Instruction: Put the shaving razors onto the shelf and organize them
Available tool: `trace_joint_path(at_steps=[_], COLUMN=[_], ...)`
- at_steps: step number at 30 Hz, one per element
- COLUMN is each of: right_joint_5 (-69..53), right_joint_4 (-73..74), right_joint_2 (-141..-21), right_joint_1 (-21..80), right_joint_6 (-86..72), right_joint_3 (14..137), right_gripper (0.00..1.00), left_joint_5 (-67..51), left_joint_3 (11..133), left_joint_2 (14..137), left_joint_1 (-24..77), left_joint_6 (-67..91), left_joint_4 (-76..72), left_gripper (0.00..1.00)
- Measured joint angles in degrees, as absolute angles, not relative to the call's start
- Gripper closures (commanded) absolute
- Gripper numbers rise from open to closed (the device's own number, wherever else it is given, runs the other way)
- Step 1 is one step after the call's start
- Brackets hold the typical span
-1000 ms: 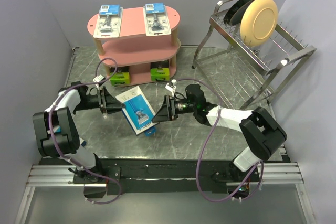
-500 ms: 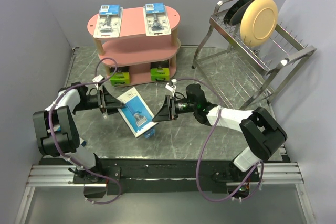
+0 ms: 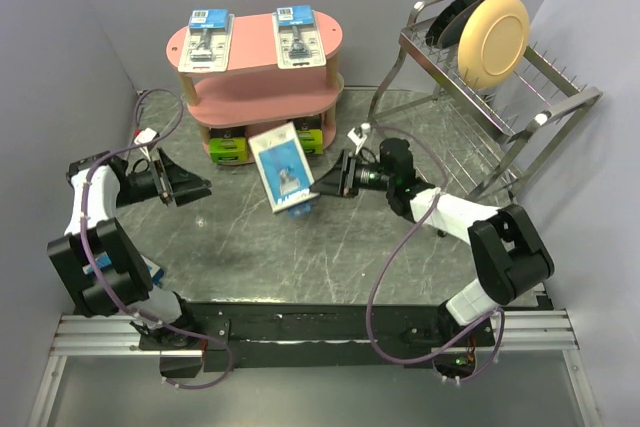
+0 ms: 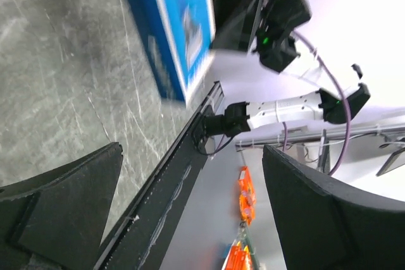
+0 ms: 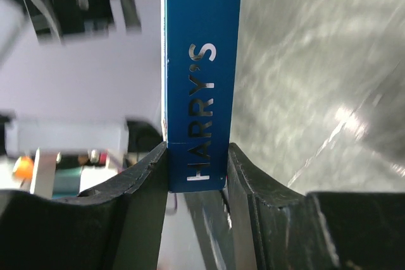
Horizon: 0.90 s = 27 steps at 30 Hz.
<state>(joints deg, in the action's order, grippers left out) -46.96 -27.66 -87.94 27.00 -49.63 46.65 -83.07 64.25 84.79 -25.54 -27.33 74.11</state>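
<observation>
A blue-carded razor pack (image 3: 282,169) hangs above the table just in front of the pink shelf (image 3: 262,97), with my right gripper (image 3: 318,190) shut on its right edge. In the right wrist view the pack's blue side (image 5: 201,74) sits clamped between both fingers (image 5: 145,188). My left gripper (image 3: 203,189) stands wide open and empty at the left, apart from the pack; its wrist view shows the pack (image 4: 180,23) close ahead, just beyond the fingers. Two blister packs (image 3: 209,35) (image 3: 297,35) lie on the top board. Lime-ended black boxes (image 3: 228,151) sit on the bottom tier, one partly hidden.
A silver wire dish rack (image 3: 470,117) with a cream plate (image 3: 494,37) and a dark plate stands at the back right. Grey walls close in the left and back sides. Cables loop over both arms.
My left gripper opened, let go of the blue pack and drew back to the left. The right gripper carried the pack up and toward the shelf.
</observation>
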Motion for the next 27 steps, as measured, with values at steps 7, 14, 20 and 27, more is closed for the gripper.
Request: trace_joint_path(at_steps=[7,14,20,27], right_joint_5=[-43.33,-40.29,-39.46,-38.76], right_joint_4=[-27.81,-25.41,-22.98,-20.03], right_joint_2=[-90.54,-99.33,-105.45,-110.39], right_joint_1=[23.35,21.39,19.64,17.93], right_joint_6=[-51.57,-52.29,-53.56,-53.76], right_joint_3=[57.45,67.24,72.86,82.65], right_gripper=[0.77,0.74,0.69,0.52], left_joint_5=[-80.95,-78.43,-76.55,-74.39], left_joint_3=[62.61,59.81,58.17,57.21], left_joint_2=[78.63,73.97,72.14,72.1], left_joint_1=[-25.47,-25.47,-25.47,-25.47], left_joint_6=[-23.77,-11.64,-4.91,-2.28], left_joint_4=[73.95,64.58,59.07,57.41], left_gripper=[0.03,0.03,0.03,0.03])
